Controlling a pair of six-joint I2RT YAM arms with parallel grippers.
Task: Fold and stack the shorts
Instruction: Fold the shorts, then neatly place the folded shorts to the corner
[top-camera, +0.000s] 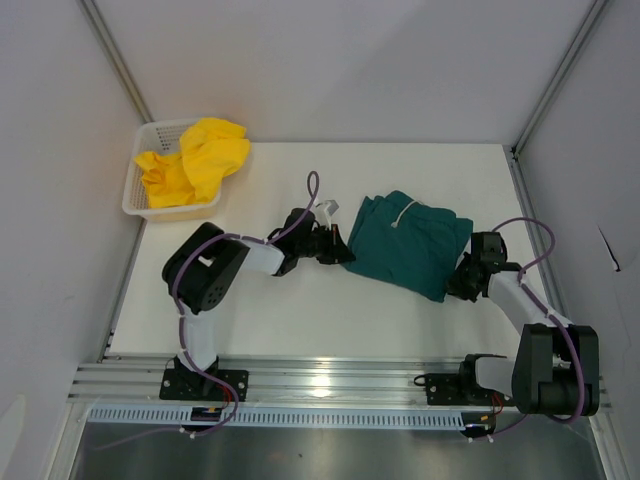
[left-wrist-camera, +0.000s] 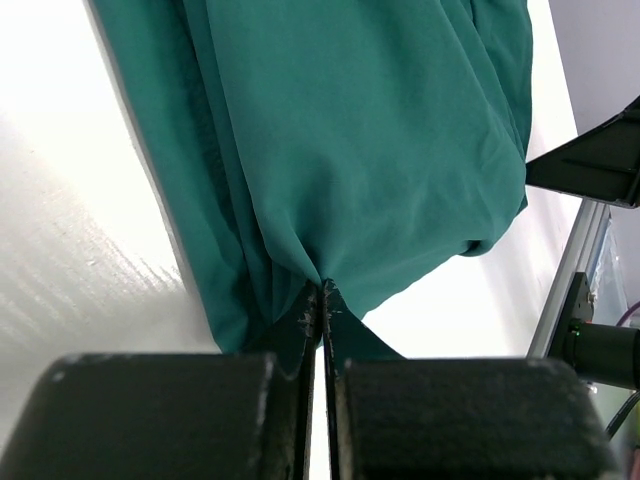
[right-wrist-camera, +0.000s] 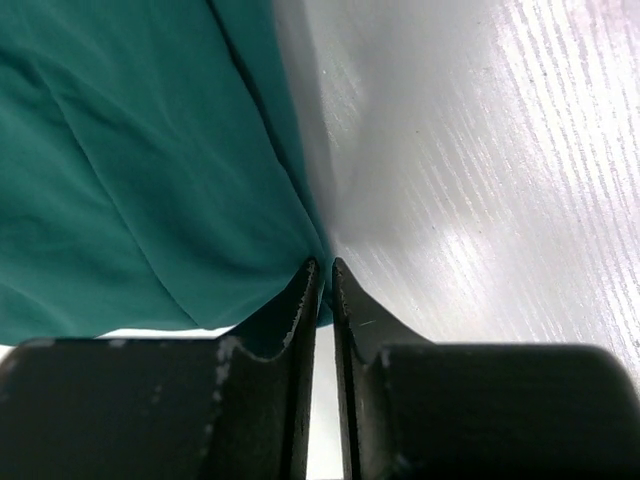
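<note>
My teal-green shorts (top-camera: 405, 240) lie folded on the table, white drawstring (top-camera: 404, 214) on top; my yellow shorts (top-camera: 198, 160) sit crumpled, in the white basket at the far-left corner.

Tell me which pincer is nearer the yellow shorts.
Left. The left pincer grips the teal shorts at their left edge, closer to the yellow shorts in the basket; the right pincer holds the teal pair's far right edge.

Matt, softly creased teal cloth shorts (top-camera: 410, 245), bright yellow cloth shorts (top-camera: 205, 158) crumpled, white plastic mesh basket (top-camera: 143, 182), glossy white table (top-camera: 300, 310) with faint grain, matt black fingers (right-wrist-camera: 290, 310), perhaps finely ridged plastic
</note>
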